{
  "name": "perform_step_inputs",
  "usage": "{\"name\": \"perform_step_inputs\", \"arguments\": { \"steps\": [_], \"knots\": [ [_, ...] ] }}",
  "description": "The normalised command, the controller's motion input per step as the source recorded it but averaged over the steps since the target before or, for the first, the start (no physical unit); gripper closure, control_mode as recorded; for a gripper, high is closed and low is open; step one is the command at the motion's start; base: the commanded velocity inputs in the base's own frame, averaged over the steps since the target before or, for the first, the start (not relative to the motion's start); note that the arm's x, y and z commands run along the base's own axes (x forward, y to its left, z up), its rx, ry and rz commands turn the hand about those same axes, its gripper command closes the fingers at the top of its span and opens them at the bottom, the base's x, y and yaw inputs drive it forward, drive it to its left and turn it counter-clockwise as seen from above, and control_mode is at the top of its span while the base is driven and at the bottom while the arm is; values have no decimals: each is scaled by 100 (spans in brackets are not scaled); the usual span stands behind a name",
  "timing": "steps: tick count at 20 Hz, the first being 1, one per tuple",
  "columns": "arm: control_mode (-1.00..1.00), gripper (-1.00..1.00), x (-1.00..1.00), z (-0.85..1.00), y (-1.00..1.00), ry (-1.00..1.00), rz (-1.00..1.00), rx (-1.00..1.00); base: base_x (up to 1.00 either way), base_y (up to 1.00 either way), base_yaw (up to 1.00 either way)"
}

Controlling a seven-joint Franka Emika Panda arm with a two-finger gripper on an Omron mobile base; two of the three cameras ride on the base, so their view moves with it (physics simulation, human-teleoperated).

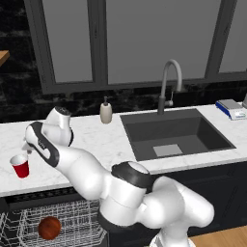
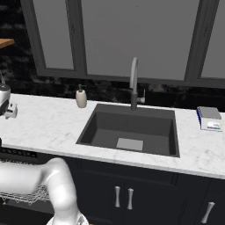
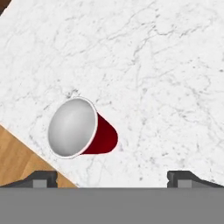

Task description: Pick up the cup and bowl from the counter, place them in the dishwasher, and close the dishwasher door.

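Note:
The red cup [image 1: 20, 166] stands upright on the white marble counter [image 1: 101, 142], close to its front edge at the far left. My gripper [image 1: 25, 146] hangs just above it, pointing down. From the hand view the cup's white inside [image 3: 72, 127] lies up and left of the gap, and my gripper [image 3: 113, 178] is open with nothing between the fingertips [image 3: 43, 178]. The reddish-brown bowl [image 1: 49, 227] rests in the white wire rack [image 1: 77, 217] of the dishwasher [image 1: 43, 195], pulled out below the counter. The dishwasher door is out of view.
A beige soap dispenser [image 1: 105, 112] stands to the left of the dark sink [image 1: 173, 132] and beside the faucet [image 1: 169, 79]. A small blue and white item [image 1: 231, 108] lies at the far right of the counter. Dark cabinet fronts [image 2: 132, 193] run under the sink.

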Motion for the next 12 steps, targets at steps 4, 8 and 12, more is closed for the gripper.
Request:
{"name": "perform_step_inputs", "arguments": {
  "steps": [4, 8, 12],
  "knots": [
    [-100, -100, -13, -6, 40, -1, 9, -2, 0, 0, 0],
    [-100, -100, -3, -16, 21, -5, 3, -8, 0, 0, 0],
    [-100, -100, 1, -9, 19, -1, 0, -11, 0, 0, 0]
  ]
}}
